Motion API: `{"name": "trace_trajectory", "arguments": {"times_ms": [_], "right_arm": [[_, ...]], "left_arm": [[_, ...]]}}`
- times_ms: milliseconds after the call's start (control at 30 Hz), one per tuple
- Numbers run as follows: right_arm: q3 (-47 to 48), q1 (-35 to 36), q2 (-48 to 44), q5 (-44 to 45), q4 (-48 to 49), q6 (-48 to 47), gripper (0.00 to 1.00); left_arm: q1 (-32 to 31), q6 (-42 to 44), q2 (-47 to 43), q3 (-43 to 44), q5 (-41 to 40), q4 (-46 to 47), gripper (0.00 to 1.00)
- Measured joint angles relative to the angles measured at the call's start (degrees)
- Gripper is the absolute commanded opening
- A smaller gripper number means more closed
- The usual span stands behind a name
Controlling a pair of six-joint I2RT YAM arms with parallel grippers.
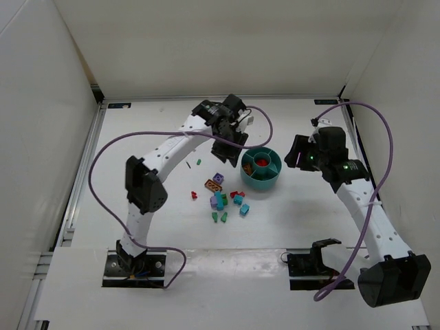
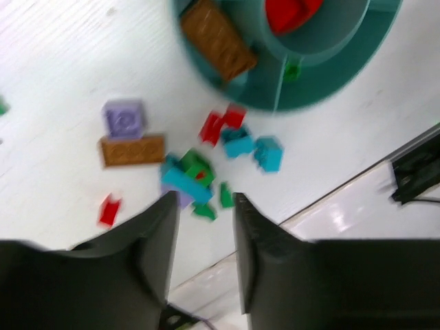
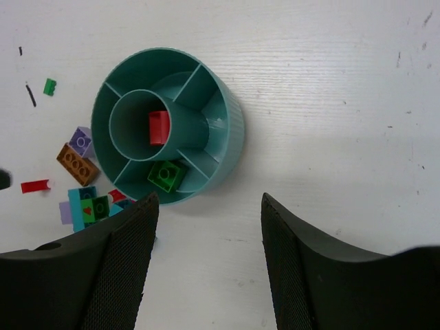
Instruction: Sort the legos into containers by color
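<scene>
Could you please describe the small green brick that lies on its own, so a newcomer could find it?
Start at the round teal bowl in the middle of the table. In the top view, to its left and beyond the loose pile of bricks, one tiny green brick lies by itself. It touches no other brick.

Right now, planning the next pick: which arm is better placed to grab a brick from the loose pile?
Left, probably: the left gripper hangs nearer the brick pile; the right gripper is across the teal bowl.
</scene>
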Motion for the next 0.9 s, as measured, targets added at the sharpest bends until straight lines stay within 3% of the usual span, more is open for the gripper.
{"name": "trace_trajectory", "arguments": {"times_ms": [100, 133, 167, 200, 400, 567, 833, 900], "right_arm": [[-0.6, 2.3, -1.7, 0.7, 0.5, -1.1, 0.64], [-0.8, 3.5, -2.3, 1.0, 0.6, -1.4, 0.67], [-0.9, 4.9, -2.6, 1.6, 0.7, -1.6, 0.67], [-0.9, 6.8, -2.8, 2.6, 0.9, -2.0, 0.68], [-0.9, 15.1, -1.4, 7.6, 1.3, -2.8, 0.70], [-0.9, 16.7, 0.6, 9.0, 1.0, -2.3, 0.70], [-1.8, 15.7, -1.4, 9.7, 0.5, 0.3, 0.70], [-1.8, 15.7, -1.6, 9.8, 0.1, 0.7, 0.70]], "left_arm": [[0.2, -0.5, -10.8, -10.9, -3.9, 2.7, 0.68], [0.3, -0.8, -14.6, -14.0, -5.5, 3.6, 0.79], [0.5, -1.3, -19.0, -17.6, -7.0, 5.2, 0.97], [0.7, -1.7, -22.7, -20.3, -8.4, 6.7, 1.00], [3.5, -8.0, -42.5, -37.4, -14.6, 15.1, 1.00], [3.6, -6.6, -50.9, -54.5, -13.1, 24.0, 1.00], [1.3, -8.0, -40.6, -57.1, -10.0, 29.6, 1.00], [0.2, -7.4, -37.6, -57.6, -9.3, 32.2, 0.95]]}}
